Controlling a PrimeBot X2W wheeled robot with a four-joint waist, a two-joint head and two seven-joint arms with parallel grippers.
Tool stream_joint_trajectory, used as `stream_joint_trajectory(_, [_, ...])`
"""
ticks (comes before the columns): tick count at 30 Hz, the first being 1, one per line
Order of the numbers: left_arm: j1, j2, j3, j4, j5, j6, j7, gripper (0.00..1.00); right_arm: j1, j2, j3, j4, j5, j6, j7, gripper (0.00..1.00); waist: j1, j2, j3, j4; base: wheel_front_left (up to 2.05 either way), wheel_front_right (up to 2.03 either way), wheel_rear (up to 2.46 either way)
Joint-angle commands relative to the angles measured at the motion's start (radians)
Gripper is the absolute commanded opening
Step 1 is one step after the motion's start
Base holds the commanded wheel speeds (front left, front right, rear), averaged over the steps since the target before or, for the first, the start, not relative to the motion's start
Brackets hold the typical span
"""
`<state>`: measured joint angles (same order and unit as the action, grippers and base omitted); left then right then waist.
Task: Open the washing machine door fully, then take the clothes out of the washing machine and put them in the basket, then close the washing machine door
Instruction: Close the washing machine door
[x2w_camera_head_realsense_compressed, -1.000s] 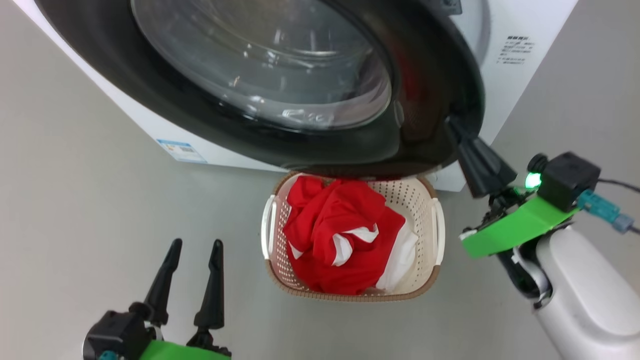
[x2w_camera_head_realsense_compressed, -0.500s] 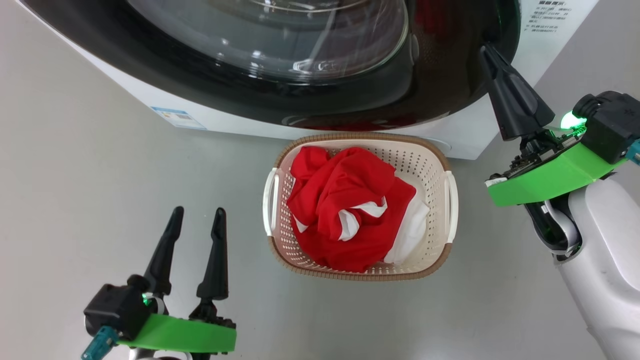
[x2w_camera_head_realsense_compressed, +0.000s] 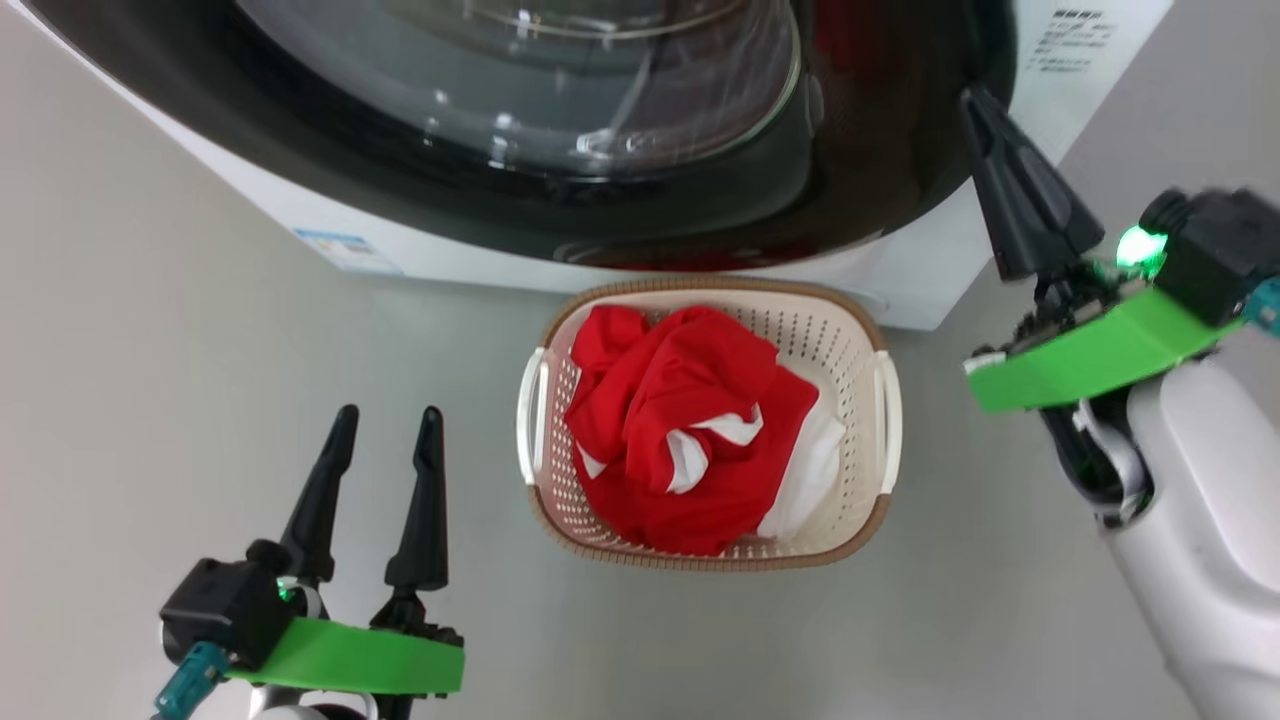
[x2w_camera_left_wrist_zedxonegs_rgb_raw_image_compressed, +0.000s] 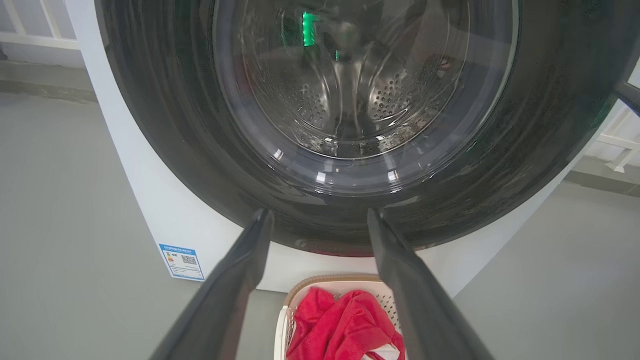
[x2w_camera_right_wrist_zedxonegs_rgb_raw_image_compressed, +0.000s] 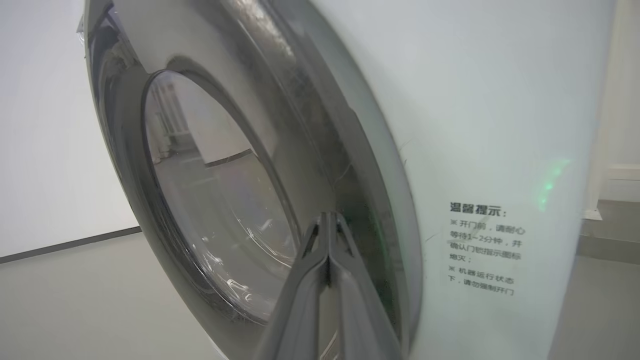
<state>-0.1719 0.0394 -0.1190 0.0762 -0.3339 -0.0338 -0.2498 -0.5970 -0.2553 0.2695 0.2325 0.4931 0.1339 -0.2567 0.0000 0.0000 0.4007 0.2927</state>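
the last step is in hand, by the look of it: the clothes (x2w_camera_head_realsense_compressed: 690, 430) lie bundled in the basket (x2w_camera_head_realsense_compressed: 700, 290) at the centre of the head view, and the washing machine door (x2w_camera_head_realsense_compressed: 880, 150) spans the top of the frame, close against the washing machine (x2w_camera_head_realsense_compressed: 420, 255). the right gripper (x2w_camera_head_realsense_compressed: 972, 95), upper right, has its fingers clenched together on nothing, their tip at the door's black rim. the left gripper (x2w_camera_head_realsense_compressed: 390, 412), lower left, stands spread and empty, well apart from the basket.

whether the door has latched i cannot tell. the next move probably calls for a firm, straight push on the rim until it seats, then a clean withdrawal.

the right wrist view shows the joined fingertips (x2w_camera_right_wrist_zedxonegs_rgb_raw_image_compressed: 327, 220) against the rim edge-on, beside a printed label (x2w_camera_right_wrist_zedxonegs_rgb_raw_image_compressed: 482, 247). the left wrist view looks through the glass at the steel drum (x2w_camera_left_wrist_zedxonegs_rgb_raw_image_compressed: 350, 100), with no red fabric visible inside, and shows a blue sticker (x2w_camera_left_wrist_zedxonegs_rgb_raw_image_compressed: 182, 260) at lower left.
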Motion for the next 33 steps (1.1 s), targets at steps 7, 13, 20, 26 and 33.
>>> stream_joint_trajectory(7, [0.034,0.011,0.075,0.005,0.032,-0.027,-0.012,1.00,0.133,0.025,0.014,-0.024,0.013,-0.003,-0.005,0.52,0.0000,0.0000,-0.091,-0.048,0.00,0.00,0.00])
stream_joint_trajectory(13, [0.057,0.011,0.118,0.020,0.053,-0.046,-0.012,1.00,0.219,0.048,0.002,-0.029,0.015,-0.003,-0.005,1.00,0.0000,0.0000,-0.138,-0.091,0.00,0.00,0.00])
stream_joint_trajectory(20, [0.074,0.011,0.170,0.043,0.083,-0.064,-0.012,1.00,0.327,0.072,-0.036,-0.026,0.016,-0.003,-0.005,1.00,0.0000,0.0000,-0.181,-0.143,0.00,0.00,0.00])
stream_joint_trajectory(26, [0.084,0.011,0.197,0.048,0.092,-0.074,-0.012,1.00,0.396,0.084,-0.072,-0.028,0.011,-0.003,-0.005,1.00,0.0000,0.0000,-0.210,-0.180,0.00,0.00,0.00])
stream_joint_trajectory(33, [0.121,0.011,0.216,0.044,0.083,-0.090,-0.012,1.00,0.461,0.097,-0.114,-0.031,0.007,-0.003,-0.005,1.00,0.0000,0.0000,-0.250,-0.228,0.00,0.00,0.00])
